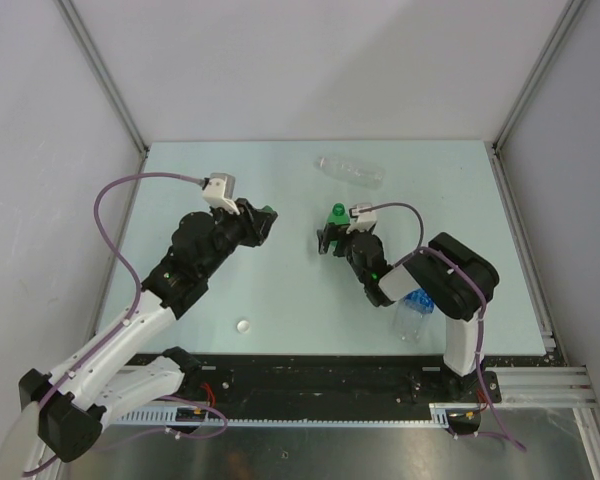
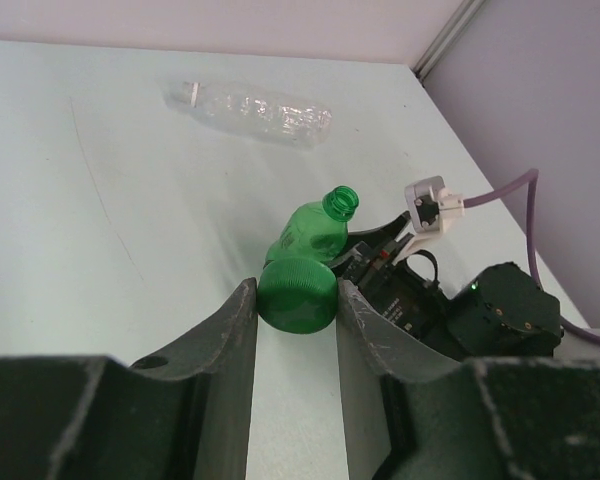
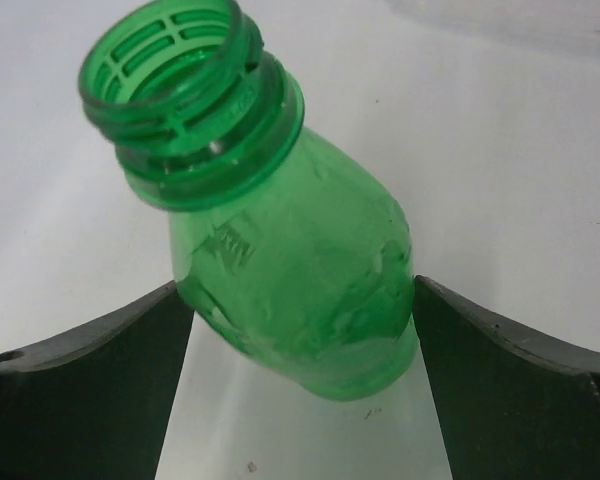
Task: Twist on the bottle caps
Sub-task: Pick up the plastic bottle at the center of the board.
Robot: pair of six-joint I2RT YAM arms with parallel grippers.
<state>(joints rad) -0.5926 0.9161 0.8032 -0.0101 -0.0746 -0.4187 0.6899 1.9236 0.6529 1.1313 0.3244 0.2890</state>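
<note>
Near table (image 1: 280, 290) centre, off every edge, left hand (image 2: 295, 292) grips green cap (image 2: 298, 302), right hand (image 3: 300, 300) clasps green bottle (image 3: 290, 265).

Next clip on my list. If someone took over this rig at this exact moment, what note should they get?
The left gripper is shut on the green cap, held short of the bottle mouth.
The right gripper is shut on the green bottle, which is tilted with its mouth uncapped.
The clear unlabelled bottle lies on its side at the far edge of the table; whether it is capped is unclear.
The blue-label bottle is by the right arm's base, partly hidden.
One white cap lies loose near the left arm; no second one is in view.
Done: green cap and bottle gripped.
Left: screw on the green cap, then the others.
</note>
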